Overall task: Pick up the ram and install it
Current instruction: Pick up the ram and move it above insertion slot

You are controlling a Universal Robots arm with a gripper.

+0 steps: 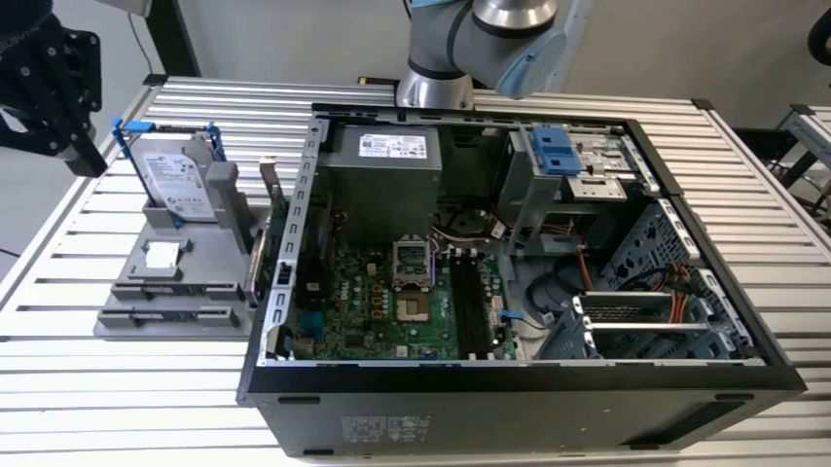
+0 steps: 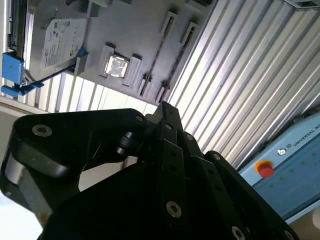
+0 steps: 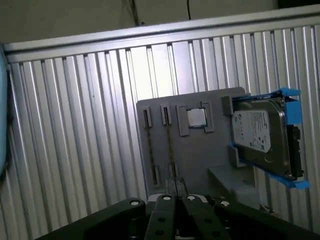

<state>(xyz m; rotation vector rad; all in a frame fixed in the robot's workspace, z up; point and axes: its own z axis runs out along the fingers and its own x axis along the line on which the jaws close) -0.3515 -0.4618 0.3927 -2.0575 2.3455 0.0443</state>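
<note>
My pincer (image 1: 72, 136) is closed; in the exterior view the ram (image 1: 175, 290) lies at its five o'clock, long axis nine-to-three.

Arm (image 1: 500, 29): silver joint housings with a pale blue cap, upright at the far edge of the table (image 1: 130, 409), near the middle of that edge. Upper links cut off at the top of the exterior view.

Gripper (image 1: 58, 107): black, raised above the table's far corner on the exterior view's left, clear of the surface.

In both wrist views: black gripper linkage (image 2: 162, 112) (image 3: 175, 200) of bolted plates and round pivot screws, narrowing toward the tip, aimed down at the table.
</note>
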